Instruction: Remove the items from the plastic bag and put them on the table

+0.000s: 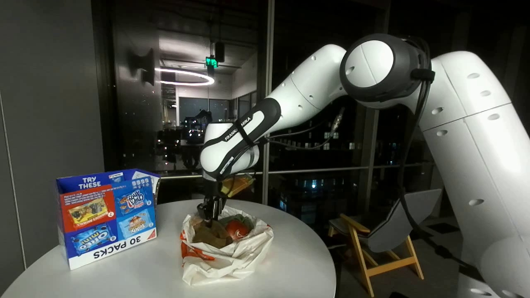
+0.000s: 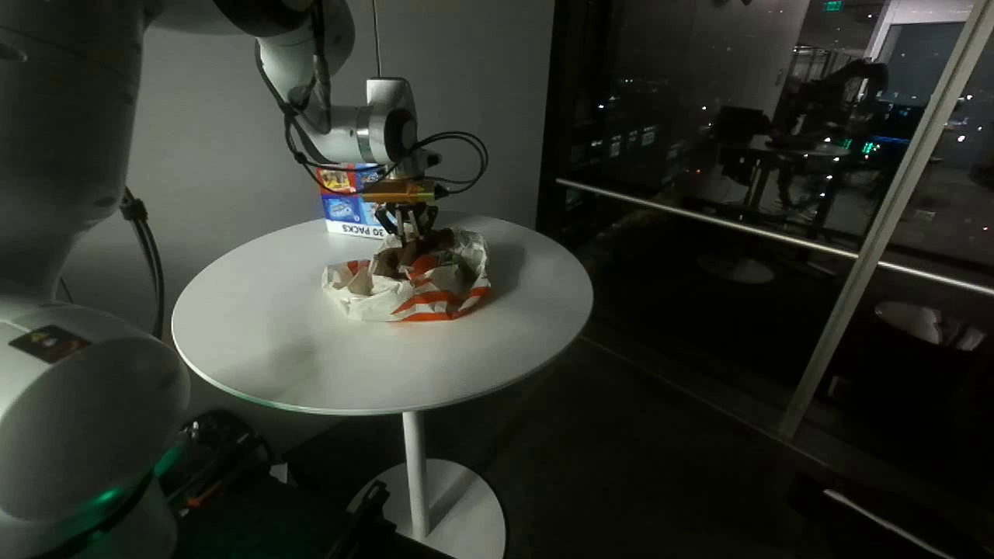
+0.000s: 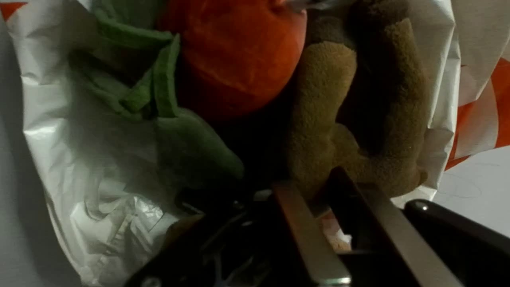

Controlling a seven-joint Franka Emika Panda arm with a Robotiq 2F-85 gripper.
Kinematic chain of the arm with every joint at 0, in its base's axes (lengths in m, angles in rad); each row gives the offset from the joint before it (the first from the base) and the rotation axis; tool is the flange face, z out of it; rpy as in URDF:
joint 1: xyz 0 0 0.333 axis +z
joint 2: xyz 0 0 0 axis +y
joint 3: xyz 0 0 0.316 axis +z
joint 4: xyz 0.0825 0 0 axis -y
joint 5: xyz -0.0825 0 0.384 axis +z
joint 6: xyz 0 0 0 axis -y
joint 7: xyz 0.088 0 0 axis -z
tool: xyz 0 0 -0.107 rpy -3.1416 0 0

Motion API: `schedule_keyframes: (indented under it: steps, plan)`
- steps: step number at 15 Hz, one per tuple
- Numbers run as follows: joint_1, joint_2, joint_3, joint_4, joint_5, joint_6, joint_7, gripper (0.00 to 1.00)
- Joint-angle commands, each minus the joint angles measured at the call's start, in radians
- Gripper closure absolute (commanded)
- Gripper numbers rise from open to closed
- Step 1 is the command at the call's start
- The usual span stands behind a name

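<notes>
I read the bag point(image 1: 244, 260) as thin crinkled plastic, glossy on folds; brown item point(image 3: 326, 73) fuzzy matt plush; green piece point(image 3: 193, 149) matt, felt-like; red item point(image 3: 239, 59) smoother, faint sheen; fingers point(image 3: 308, 235) faced with smooth metal; table point(image 1: 300, 256) smooth, satin; box point(image 1: 108, 219) near its edge, printed card; chair point(image 1: 387, 238) beyond that edge, wood-framed.
</notes>
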Motion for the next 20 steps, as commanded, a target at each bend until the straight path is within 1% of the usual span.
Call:
schedule_keyframes:
  steps: [1,3,6,8,11,13,14,16,18,20]
  plan:
    - [-0.031,-0.013,0.013,0.021,0.047,-0.026,-0.021,0.93]
    - [-0.046,-0.026,0.018,0.016,0.08,-0.034,-0.024,0.96]
    - [-0.069,-0.059,0.024,0.002,0.136,-0.067,-0.028,0.93]
    - [-0.086,-0.118,0.031,-0.022,0.177,-0.09,-0.042,0.92]
    - [-0.109,-0.25,0.05,-0.074,0.257,-0.092,-0.105,0.92]
    - [-0.13,-0.331,0.081,-0.091,0.392,-0.111,-0.217,0.93]
    - [-0.13,-0.376,0.092,-0.101,0.465,-0.145,-0.282,0.93]
    - [-0.105,-0.465,0.091,-0.12,0.579,-0.223,-0.375,0.92]
    - [-0.064,-0.509,0.084,-0.127,0.668,-0.29,-0.455,0.92]
    - [-0.016,-0.523,0.082,-0.142,0.73,-0.34,-0.52,0.92]
